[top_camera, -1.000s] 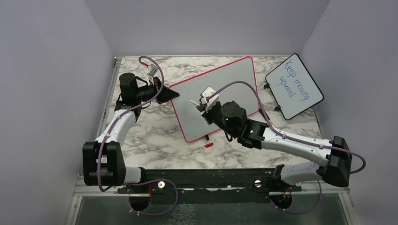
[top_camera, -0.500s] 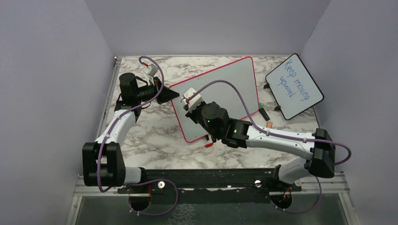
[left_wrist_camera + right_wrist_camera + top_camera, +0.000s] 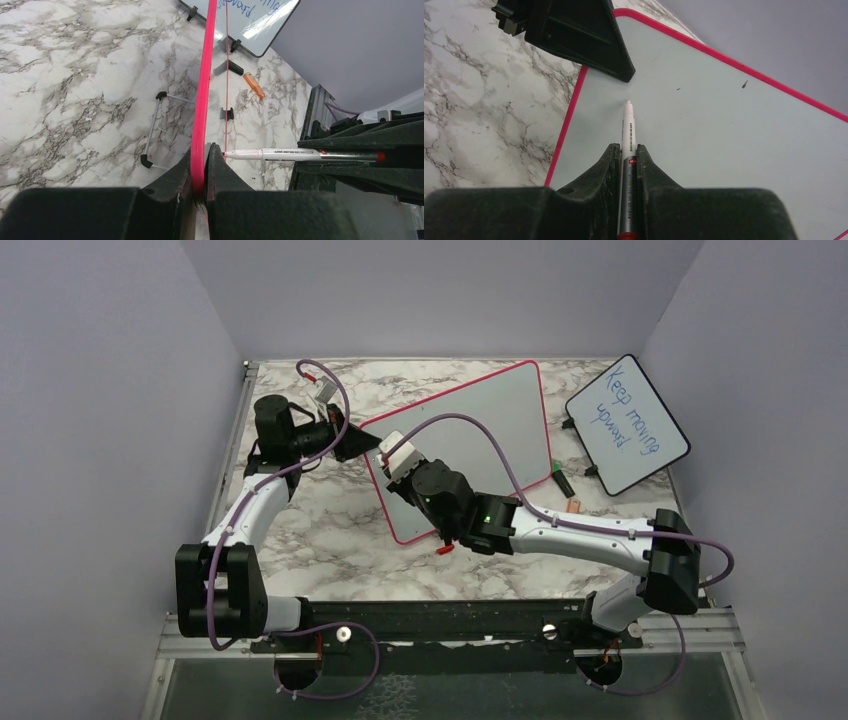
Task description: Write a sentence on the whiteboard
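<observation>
The whiteboard [image 3: 490, 415], white with a red-pink frame, stands tilted on the marble table. No sentence is in view on its face [image 3: 704, 115]. My left gripper [image 3: 358, 443] is shut on the board's left frame edge [image 3: 202, 115], one finger on each side. My right gripper [image 3: 398, 462] is shut on a grey-and-white marker [image 3: 627, 145] with a red end. The marker points at the board's upper left part. Its tip [image 3: 627, 104] is at the surface, close to the left gripper's finger [image 3: 589, 45]; I cannot tell if it touches. The left wrist view shows the marker [image 3: 280, 154] side-on.
A smaller black-framed board [image 3: 627, 423] with blue handwriting stands at the back right. A red marker cap [image 3: 444, 548] lies in front of the red-framed board. A black piece [image 3: 563, 483] and an orange piece [image 3: 575, 505] lie between the boards.
My right arm has moved a little left over the board with the marker, nearer to the left edge. The left gripper and the board have not moved.
</observation>
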